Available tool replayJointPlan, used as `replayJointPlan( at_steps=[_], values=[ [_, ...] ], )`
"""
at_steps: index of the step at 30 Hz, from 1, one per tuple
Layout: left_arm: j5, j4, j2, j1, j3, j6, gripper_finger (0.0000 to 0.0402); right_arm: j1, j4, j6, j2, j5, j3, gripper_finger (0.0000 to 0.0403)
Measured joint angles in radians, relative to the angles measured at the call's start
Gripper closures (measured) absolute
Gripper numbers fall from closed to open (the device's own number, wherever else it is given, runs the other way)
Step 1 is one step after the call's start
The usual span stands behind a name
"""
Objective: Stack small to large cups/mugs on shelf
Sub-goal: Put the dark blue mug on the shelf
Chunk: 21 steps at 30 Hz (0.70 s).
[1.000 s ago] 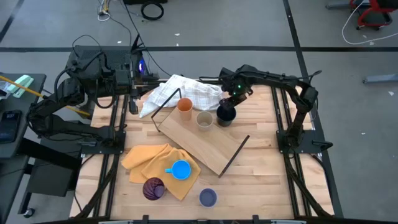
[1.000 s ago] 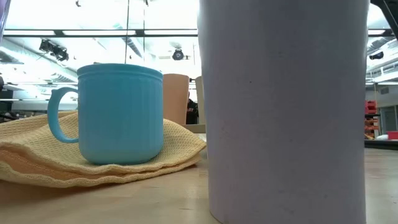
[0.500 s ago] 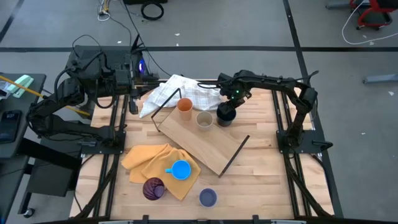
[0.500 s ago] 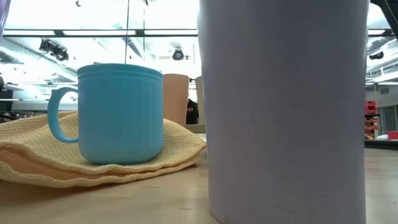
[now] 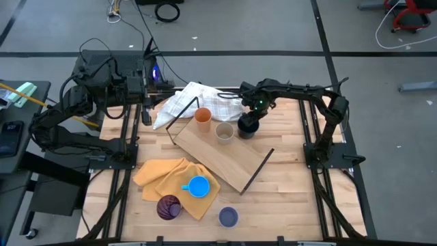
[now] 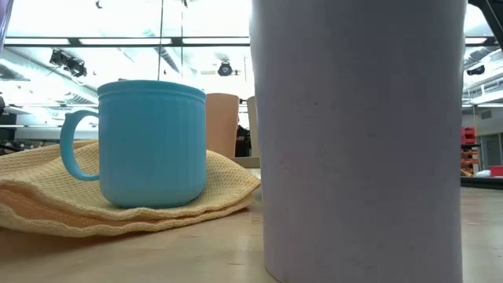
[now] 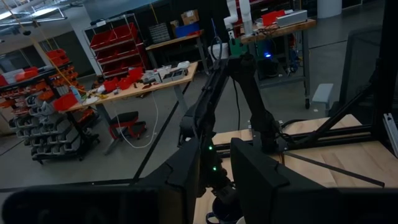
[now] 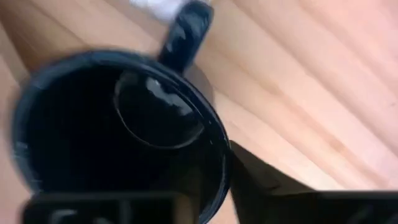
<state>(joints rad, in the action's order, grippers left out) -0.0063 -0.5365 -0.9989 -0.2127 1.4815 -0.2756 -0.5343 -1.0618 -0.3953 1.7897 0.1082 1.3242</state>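
The dark navy mug stands on the table just past the far right edge of the light-wood shelf. My right gripper points down onto it and is shut on its rim. An orange cup and a tan cup stand at the shelf's far edge. The bright blue mug sits on a yellow cloth, with the purple cup and the lavender cup near the table's front. My left gripper waits open at the far left, pointing level. My right gripper has the navy mug's rim on a side about a quarter turn round from the handle. One finger is inside the mug and one finger is outside the wall. The fingers come from above, pointing down. The mug stands upright on the table.
A white checked cloth lies bunched at the table's far side behind the cups. The shelf's black wire frame rises at its far left end. The lavender cup fills the low view's right half.
My right gripper has sunk a little onto the dark navy mug. The mug and the other cups have stayed where they were.
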Motion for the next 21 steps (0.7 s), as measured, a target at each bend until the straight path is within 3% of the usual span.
replayJointPlan(
  at_steps=[3, 14, 21],
  values=[
    [0.0, 0.0, 0.0, 0.0, 0.0, 0.0, 0.0303, -0.001, 0.01, 0.022, -0.008, 0.03, -0.042, 0.0384],
    [0.0, 0.0, 0.0, 0.0, 0.0, 0.0, 0.0301, -0.034, 0.009, 0.032, -0.071, -0.047, -0.009, 0.0385],
    [0.0, 0.0, 0.0, 0.0, 0.0, 0.0, 0.0303, -0.059, -0.115, 0.048, -0.207, 0.005, -0.008, 0.0385]
  ],
)
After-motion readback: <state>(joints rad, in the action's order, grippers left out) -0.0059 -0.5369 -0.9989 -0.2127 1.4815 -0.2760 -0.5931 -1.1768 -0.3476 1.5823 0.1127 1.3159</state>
